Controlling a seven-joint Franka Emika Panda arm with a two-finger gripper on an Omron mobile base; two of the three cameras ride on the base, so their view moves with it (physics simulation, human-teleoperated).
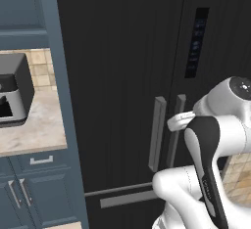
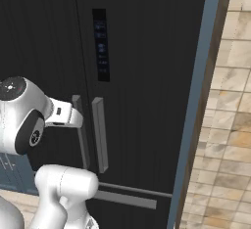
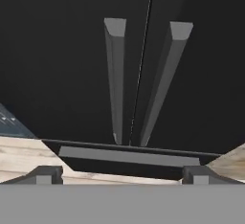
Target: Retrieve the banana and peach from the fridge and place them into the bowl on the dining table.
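You are looking at the fridge (image 1: 122, 76). It is tall and black, and its two doors are shut. You can count two long grey handles (image 3: 116, 79) standing side by side in the middle, with the door gap between them. One more grey handle (image 3: 128, 156) lies flat below them on the drawer. One dark panel (image 2: 101, 44) with small lights sits on the right door. The gripper (image 3: 122, 173) faces the handles but does not touch them. Its two fingertips (image 3: 45, 174) stand wide apart and hold nothing. To the left, one dark machine (image 1: 13, 90) sits on a counter (image 1: 37, 132) with blue-grey cabinets (image 1: 34, 194) under it.
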